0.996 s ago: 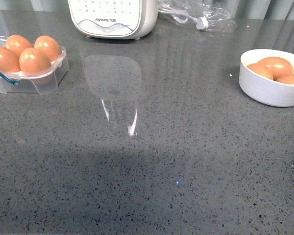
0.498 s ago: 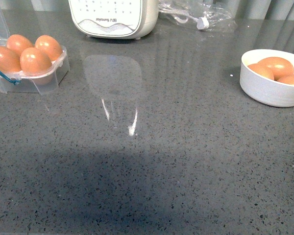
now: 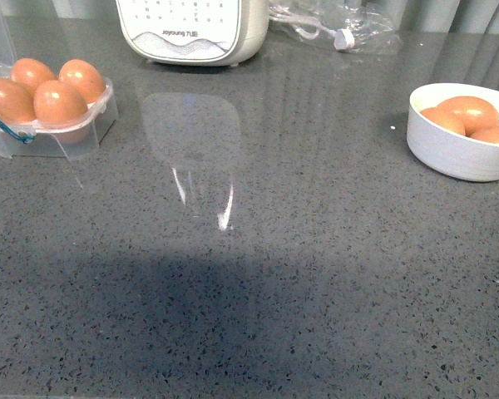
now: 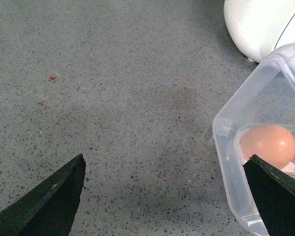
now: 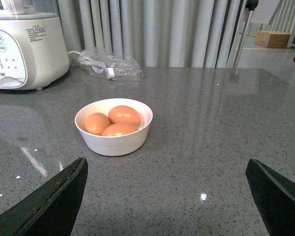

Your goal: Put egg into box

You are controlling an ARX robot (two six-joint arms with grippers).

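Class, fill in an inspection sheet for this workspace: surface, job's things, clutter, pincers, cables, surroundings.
Surface: grey speckled counter, glossy with reflections.
Job's things: clear box at the left holds four eggs; white bowl at the right holds three more.
Clutter: white appliance and plastic bag at the back.
Pincers: left pincer and right pincer both open, empty.
Cables: white cord inside the bag; blue cord on the box.
Surroundings: grey curtain, cardboard carton beyond the counter.
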